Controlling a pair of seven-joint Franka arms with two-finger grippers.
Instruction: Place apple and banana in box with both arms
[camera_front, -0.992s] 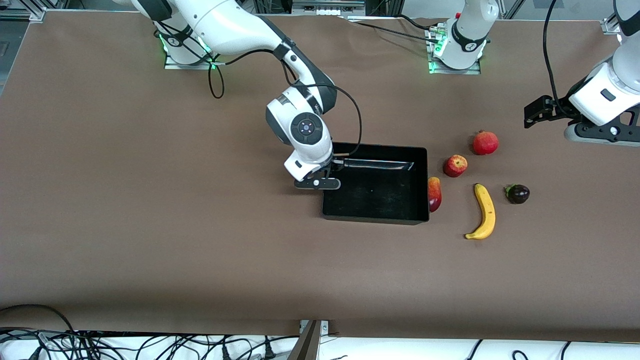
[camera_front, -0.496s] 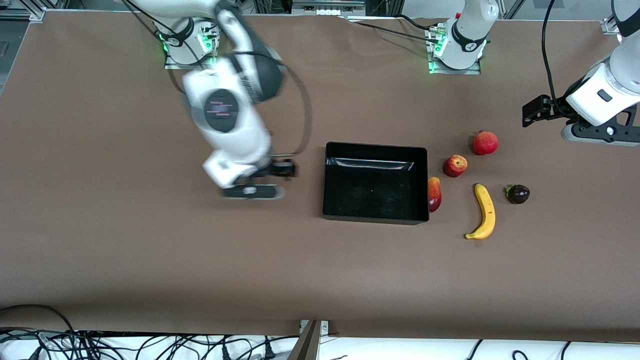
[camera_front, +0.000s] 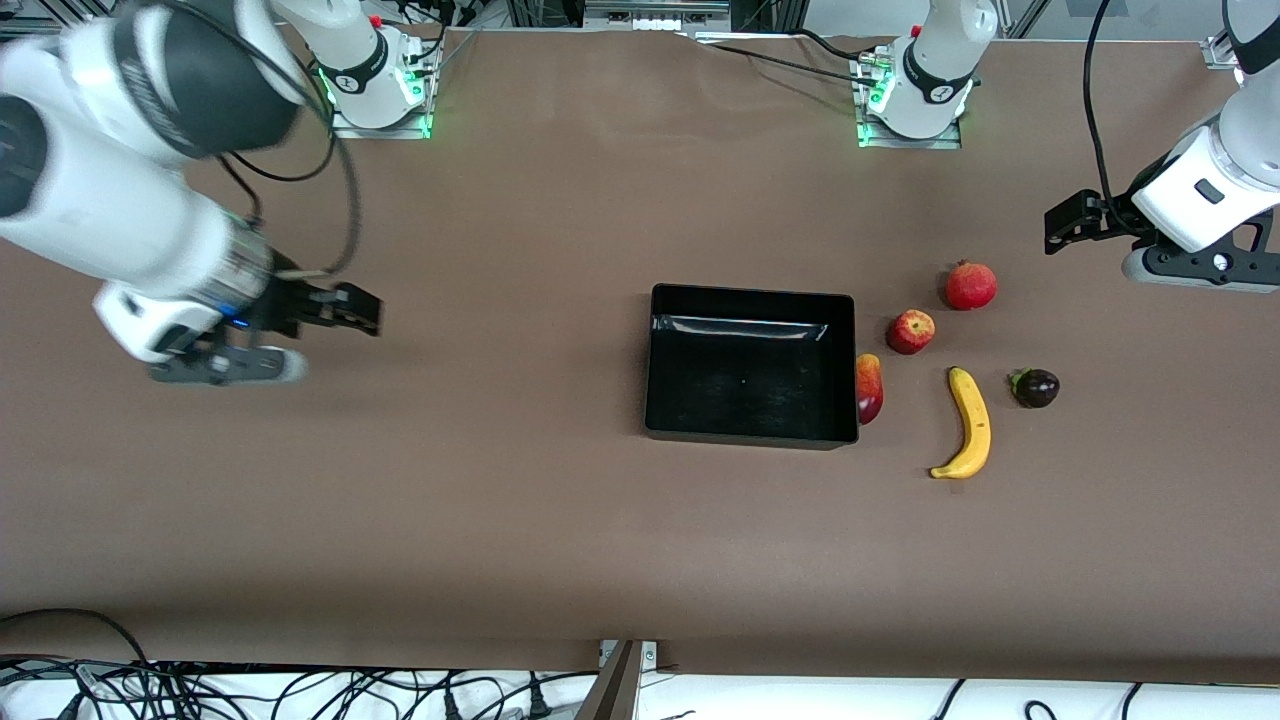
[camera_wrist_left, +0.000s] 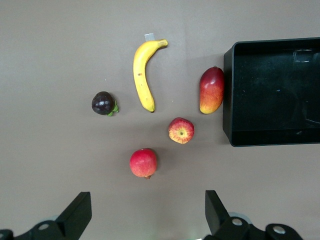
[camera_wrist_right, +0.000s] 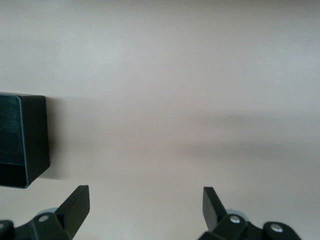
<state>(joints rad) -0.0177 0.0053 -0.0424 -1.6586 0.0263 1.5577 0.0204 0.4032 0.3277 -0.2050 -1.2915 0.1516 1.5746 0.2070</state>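
The apple (camera_front: 910, 331) lies on the table beside the box (camera_front: 750, 436), toward the left arm's end; it also shows in the left wrist view (camera_wrist_left: 181, 130). The banana (camera_front: 968, 424) lies nearer the front camera than the apple and shows in the left wrist view too (camera_wrist_left: 142, 75). The box is empty. My left gripper (camera_front: 1065, 225) is open and empty, held up over bare table near the fruits (camera_wrist_left: 148, 210). My right gripper (camera_front: 360, 312) is open and empty over bare table toward the right arm's end (camera_wrist_right: 146, 200); the box's corner (camera_wrist_right: 22, 140) shows in its wrist view.
A uniformly red round fruit (camera_front: 970, 285) lies farther from the front camera than the apple. An oval red-yellow fruit (camera_front: 869, 388) touches the box's wall. A dark purple fruit (camera_front: 1035, 387) lies beside the banana, toward the left arm's end.
My right arm has swung fast away from the box's end wall toward its own end of the table, gripper empty. My left arm has barely moved. The fruits and box stayed put.
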